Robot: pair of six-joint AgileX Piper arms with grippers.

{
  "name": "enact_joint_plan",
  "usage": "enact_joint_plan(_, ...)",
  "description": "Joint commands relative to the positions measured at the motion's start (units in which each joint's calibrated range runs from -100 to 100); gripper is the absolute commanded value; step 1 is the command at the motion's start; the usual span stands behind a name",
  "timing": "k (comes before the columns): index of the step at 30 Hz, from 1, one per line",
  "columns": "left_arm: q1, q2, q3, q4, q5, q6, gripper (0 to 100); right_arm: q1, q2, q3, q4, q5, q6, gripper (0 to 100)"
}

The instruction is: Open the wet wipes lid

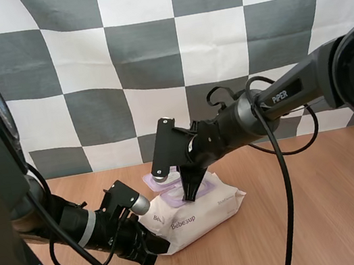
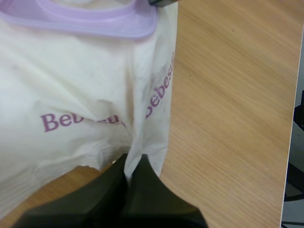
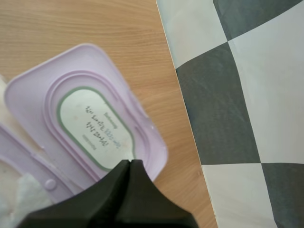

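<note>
The white wet wipes pack (image 1: 202,214) with purple lettering lies on the wooden table. Its lilac lid (image 1: 155,178) stands flipped open toward the back. In the right wrist view the lid (image 3: 90,118) shows its inner face with a label, and a white wipe (image 3: 21,192) shows in the opening beside it. My right gripper (image 1: 191,197) points down over the pack's lilac frame, its fingers together as one wedge (image 3: 129,162) at the lid's rim. My left gripper (image 1: 159,244) is shut on the pack's (image 2: 71,95) near edge, the film pinched between its tips (image 2: 133,162).
Bare wooden table (image 1: 315,218) stretches to the right of the pack and in front of it. The table's back edge (image 2: 297,95) lies beyond the pack.
</note>
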Motion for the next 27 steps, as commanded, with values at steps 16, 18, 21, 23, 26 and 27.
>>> enact_joint_plan(16,0.05,-3.6,-1.9,-1.7,-0.1,-3.2,0,0.1,-5.9,0.0,-1.2,7.7,0.9,0)
enact_joint_plan(18,0.05,-6.6,-3.4,-1.6,-0.1,-5.6,0,0.1,-9.4,0.0,-1.2,8.3,3.3,0)
enact_joint_plan(21,0.05,-11.5,-5.2,-1.6,-0.1,-8.4,6,0.1,-14.4,0.0,-1.2,11.7,4.7,0)
enact_joint_plan(23,0.05,-14.9,-6.0,-1.5,0.1,-9.9,20,0.1,-16.8,0.0,-1.2,15.6,5.4,7)
enact_joint_plan(26,0.05,-19.6,-6.3,-1.6,0.0,-12.8,50,0.1,-19.8,0.0,-1.2,20.0,8.2,48)
enact_joint_plan(27,0.05,-21.3,-6.3,-1.6,-0.6,-13.9,62,0.1,-20.9,0.0,-1.4,20.6,10.1,59)
